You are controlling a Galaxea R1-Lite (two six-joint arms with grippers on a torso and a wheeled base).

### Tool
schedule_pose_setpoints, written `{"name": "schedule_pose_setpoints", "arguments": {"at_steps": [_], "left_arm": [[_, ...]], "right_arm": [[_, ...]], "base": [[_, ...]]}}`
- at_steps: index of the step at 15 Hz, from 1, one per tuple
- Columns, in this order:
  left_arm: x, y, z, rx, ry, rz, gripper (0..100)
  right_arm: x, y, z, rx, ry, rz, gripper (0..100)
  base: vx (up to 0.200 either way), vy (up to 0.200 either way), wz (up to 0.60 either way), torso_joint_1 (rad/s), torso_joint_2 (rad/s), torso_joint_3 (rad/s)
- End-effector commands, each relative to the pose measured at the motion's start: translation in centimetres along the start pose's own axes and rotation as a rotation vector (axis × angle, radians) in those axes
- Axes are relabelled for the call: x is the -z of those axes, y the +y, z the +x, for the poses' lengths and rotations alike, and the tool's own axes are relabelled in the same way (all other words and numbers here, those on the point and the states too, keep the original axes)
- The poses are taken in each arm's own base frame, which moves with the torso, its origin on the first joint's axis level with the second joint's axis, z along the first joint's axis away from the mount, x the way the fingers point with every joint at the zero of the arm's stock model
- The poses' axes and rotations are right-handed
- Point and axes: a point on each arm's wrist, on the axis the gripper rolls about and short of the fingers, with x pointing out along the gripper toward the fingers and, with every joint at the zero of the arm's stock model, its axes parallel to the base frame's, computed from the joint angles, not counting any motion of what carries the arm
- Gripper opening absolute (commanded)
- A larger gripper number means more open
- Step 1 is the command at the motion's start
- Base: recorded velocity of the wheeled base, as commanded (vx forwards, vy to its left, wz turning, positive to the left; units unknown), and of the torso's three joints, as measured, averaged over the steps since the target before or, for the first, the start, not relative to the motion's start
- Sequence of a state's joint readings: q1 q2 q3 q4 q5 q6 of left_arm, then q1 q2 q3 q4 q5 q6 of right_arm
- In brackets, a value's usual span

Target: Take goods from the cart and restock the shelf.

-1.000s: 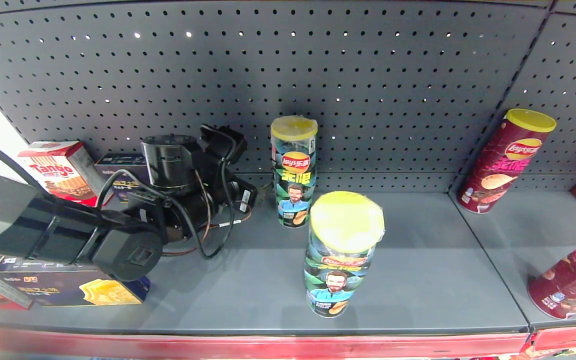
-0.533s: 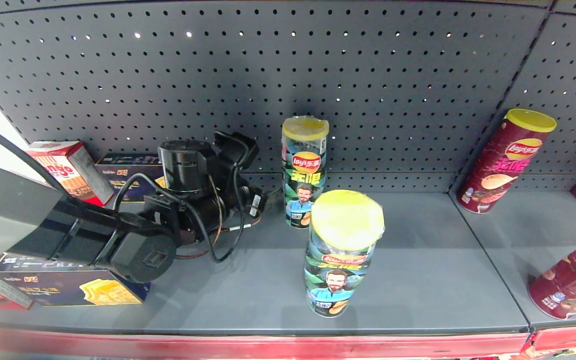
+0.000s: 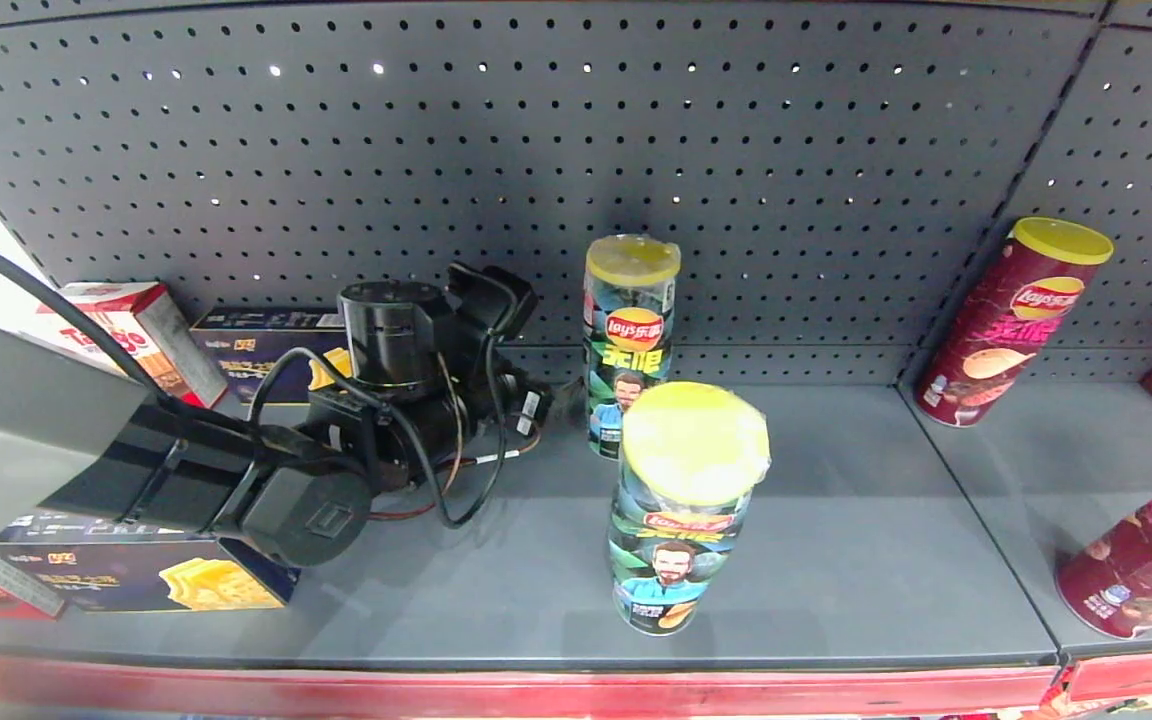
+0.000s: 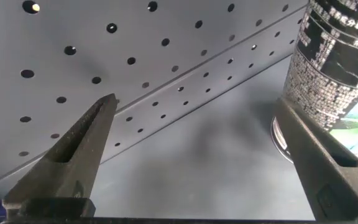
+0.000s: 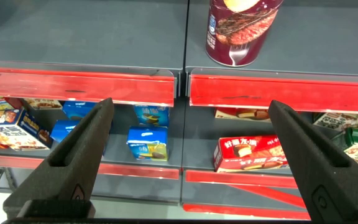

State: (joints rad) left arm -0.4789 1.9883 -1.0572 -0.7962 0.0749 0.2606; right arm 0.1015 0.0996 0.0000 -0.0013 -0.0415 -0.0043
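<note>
Head view: placing step, with the rear can upright at the back of the shelf, behind the front can.
The left gripper is spread open and grasps nothing; one finger is just beside the rear can. The right gripper is also open and empty. I judge that the next move is to draw the left arm straight back without knocking the can, then to fetch more goods from the cart.
</note>
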Motion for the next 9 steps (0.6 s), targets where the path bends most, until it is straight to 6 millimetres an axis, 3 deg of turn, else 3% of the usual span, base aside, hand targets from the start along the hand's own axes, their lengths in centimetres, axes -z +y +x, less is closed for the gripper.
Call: {"name": "schedule_pose_setpoints", "arguments": {"at_steps": [1, 9], "left_arm": [[0.06, -0.07, 0.11, 0.001, 0.001, 0.000, 100], [-0.25, -0.14, -0.26, 0.003, -0.005, -0.001, 100]], "right_arm": [[-0.01, 0.00, 0.01, -0.001, 0.001, -0.001, 100], [-0.01, 0.00, 0.01, -0.001, 0.001, -0.001, 100]], "base": [[0.000, 0.000, 0.00, 0.000, 0.00, 0.000], [0.000, 0.000, 0.00, 0.000, 0.00, 0.000]]}}
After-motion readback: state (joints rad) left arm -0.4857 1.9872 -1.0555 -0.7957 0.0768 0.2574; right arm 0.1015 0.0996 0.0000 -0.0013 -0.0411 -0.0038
